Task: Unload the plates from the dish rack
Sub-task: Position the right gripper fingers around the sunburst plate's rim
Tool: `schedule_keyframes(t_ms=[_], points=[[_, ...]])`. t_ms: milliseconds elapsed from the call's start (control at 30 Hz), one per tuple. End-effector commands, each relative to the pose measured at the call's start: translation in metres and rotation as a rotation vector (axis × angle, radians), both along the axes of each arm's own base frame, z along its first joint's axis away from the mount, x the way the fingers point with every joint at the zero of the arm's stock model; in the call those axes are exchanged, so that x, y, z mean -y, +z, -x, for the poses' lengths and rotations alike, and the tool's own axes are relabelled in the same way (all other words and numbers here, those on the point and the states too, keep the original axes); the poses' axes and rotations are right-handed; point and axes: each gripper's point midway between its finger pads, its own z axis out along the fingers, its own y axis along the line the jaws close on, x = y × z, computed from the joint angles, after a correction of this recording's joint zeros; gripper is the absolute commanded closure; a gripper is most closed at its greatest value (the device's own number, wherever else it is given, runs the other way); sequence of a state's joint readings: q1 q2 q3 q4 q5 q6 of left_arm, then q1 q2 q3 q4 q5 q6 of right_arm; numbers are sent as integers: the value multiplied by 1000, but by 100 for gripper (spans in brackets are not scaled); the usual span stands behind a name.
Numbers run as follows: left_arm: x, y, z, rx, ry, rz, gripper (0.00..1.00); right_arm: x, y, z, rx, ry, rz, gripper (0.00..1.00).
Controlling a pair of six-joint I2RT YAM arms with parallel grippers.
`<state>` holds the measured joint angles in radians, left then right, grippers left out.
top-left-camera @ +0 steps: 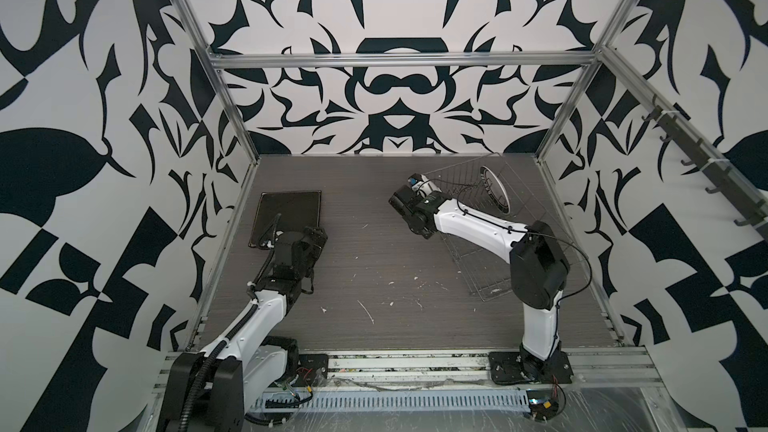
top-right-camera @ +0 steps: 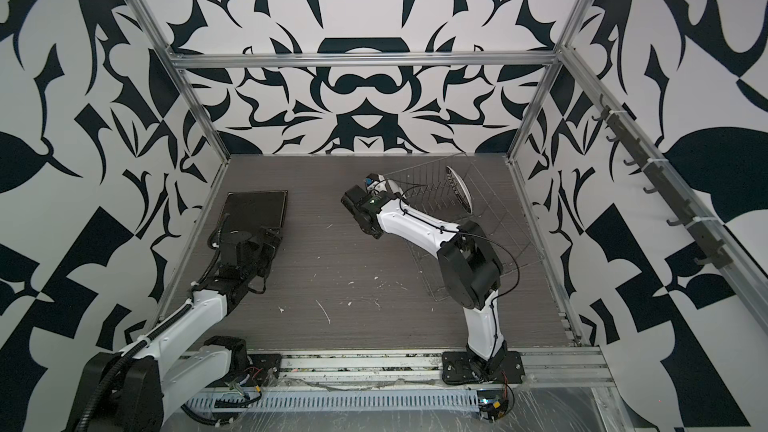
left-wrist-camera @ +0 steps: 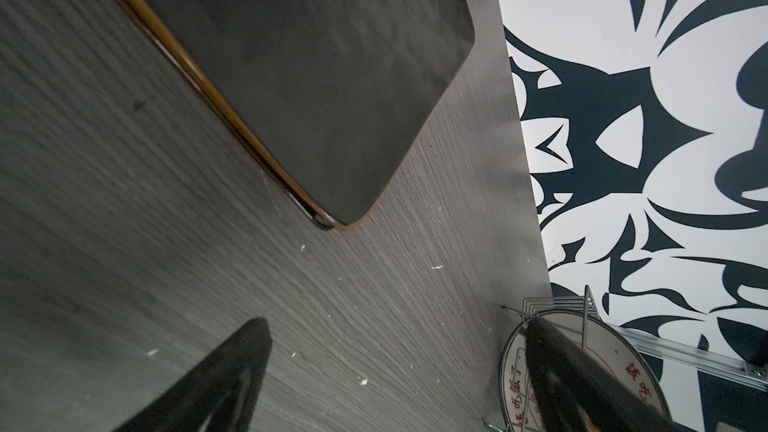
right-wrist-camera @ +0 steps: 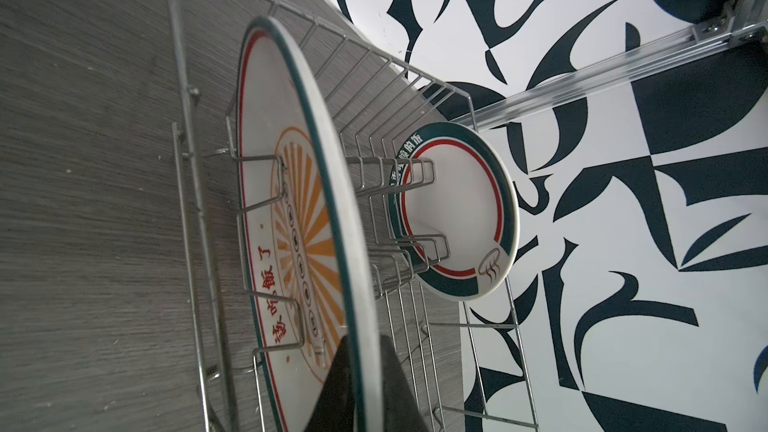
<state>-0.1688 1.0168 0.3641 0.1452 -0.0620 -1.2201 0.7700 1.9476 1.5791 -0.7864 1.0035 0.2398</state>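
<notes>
1. One plate looked unloaded: a black square plate (top-left-camera: 286, 214) lay flat on the worktop (top-left-camera: 374, 276) at the left, well apart from the dish rack (top-left-camera: 482, 284) on the right.
2. The left hand (left-wrist-camera: 397, 322) hung just beside that plate's near edge with its fingers spread wide and only bare worktop between them. It gripped nothing.
3. Two round plates stood upright in the rack, each slotted between tines (right-wrist-camera: 374, 172).
   - The nearer was a large sunburst plate (right-wrist-camera: 291, 209), white with orange rays, red characters and a thin green rim.
   - Farther along stood a smaller green-banded plate (right-wrist-camera: 457, 209) with a red ring inside the band.
4. The right hand (right-wrist-camera: 365, 342) reached into the rack's end and was clamped on the sunburst plate's rim, one finger on each face. The plate sat in its slot, not yet lifted.
5. My reading was that this was the grasp step for the second plate. About a third of the visible work was done.
6. What remained:
   - lifting the sunburst plate clear of the tines and setting it on the worktop;
   - doing the same for the green-banded plate.
7. No other plates showed in any view, in or out of the rack.
</notes>
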Motion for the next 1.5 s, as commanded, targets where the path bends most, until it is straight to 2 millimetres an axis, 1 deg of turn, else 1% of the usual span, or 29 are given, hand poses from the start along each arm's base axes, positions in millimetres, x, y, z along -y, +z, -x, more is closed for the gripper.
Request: schedule_keyframes(t_ms=[0,133,167,433,567,700,900,1167,1467], points=[[0,-4,3,-9,0,2,1,3,-6,2,-16,-3,40,89],[1,-5,3,-11,-3,3,1,3,-7,2,-16,-7,36,99],[1,-5,3,-11,-3,4,1,3,-7,2,-17,-6,33,100],[2,-4,2,-9,-6,7,1,4,-9,2,-27,-7,59,100],[3,-4,2,-9,-10,10,1,6,-7,2,-23,-9,78,100],[4,-3,1,-6,-15,11,1,7,-1,1,-8,-12,90,100],[6,-7,3,-20,-22,19,0,8,9,0,10,-15,97,100],[9,-4,2,-13,-26,16,0,8,19,-1,33,-16,109,100],[17,-7,2,-25,-45,16,0,8,30,0,57,-11,123,100]])
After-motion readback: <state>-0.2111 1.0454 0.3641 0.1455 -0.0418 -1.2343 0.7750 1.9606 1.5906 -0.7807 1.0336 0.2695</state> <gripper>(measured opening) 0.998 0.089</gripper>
